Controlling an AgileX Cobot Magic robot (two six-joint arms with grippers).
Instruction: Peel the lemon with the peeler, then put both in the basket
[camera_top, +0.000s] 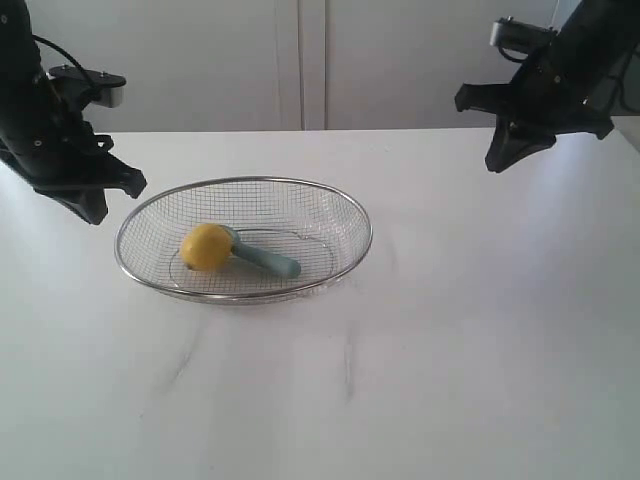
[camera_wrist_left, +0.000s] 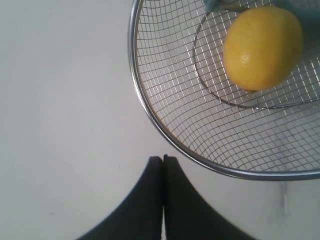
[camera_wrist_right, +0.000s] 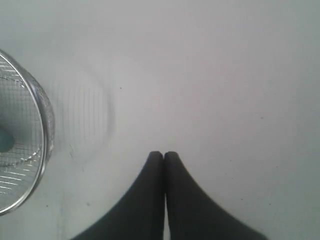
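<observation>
Your left tool (camera_wrist_left: 162, 160) and right tool (camera_wrist_right: 163, 154) hang clear above the counter (camera_top: 480, 330), jaws pressed together and holding nothing, so they look parked. The lemon (camera_top: 207, 246) and peeler (camera_top: 266, 260) lie touching inside the basket (camera_top: 245, 181). The peeler's long axis runs from the lemon toward the basket's right front, blade end at the lemon.

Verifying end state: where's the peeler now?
Exterior view: the peeler lies in the basket, left of centre on the table, head end at the lemon, teal handle pointing right.

White table (camera_top: 450, 380), pale panelled wall (camera_top: 200, 60) behind it
</observation>
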